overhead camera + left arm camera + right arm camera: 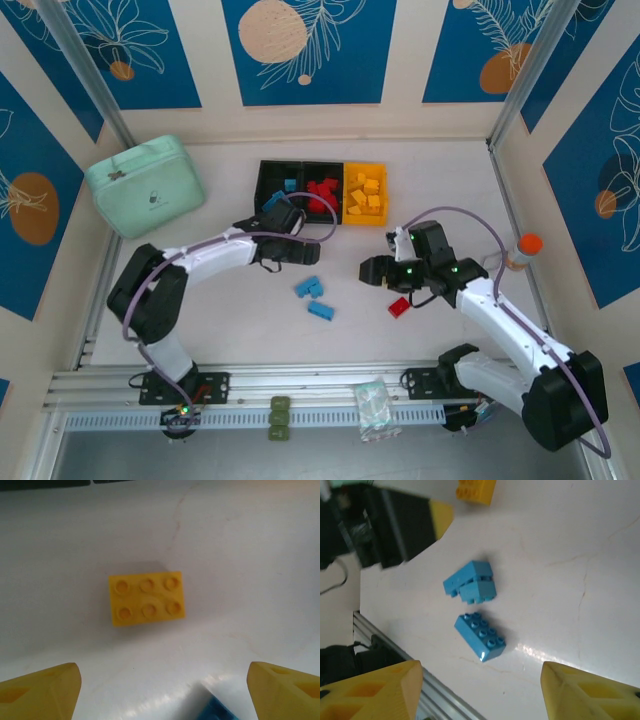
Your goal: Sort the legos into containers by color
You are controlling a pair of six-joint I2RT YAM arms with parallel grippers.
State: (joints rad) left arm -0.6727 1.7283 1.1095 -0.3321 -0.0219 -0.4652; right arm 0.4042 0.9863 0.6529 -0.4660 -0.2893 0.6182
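The containers (262,190) stand in a row near the far edge of the table (220,330), about midway along it. The left black one holds a blue brick (290,185). The middle black one holds red bricks (322,190), and the yellow one holds yellow bricks (366,192).

The left claw (288,217) hangs just in front of the left black container. In its wrist view the yellow fingers (42,690) stand wide apart with nothing between them. A yellow lego (146,598) lies flat on the table ahead of them, studs up. The corner of a blue piece (212,706) shows at the lower rim of that view; whether it touches anything I cannot tell.

The right claw (378,270) hangs over the table a little right of centre. Its fingertips (410,675) are parted and hold nothing. Ahead of it lie a single blue lego (480,636) and two blue legos (470,582) touching each other. A red lego (399,306) lies beside this claw, toward the near edge.

A mint-green case (145,185) sits in the far-left corner, and an orange-capped bottle (522,250) stands by the right edge.
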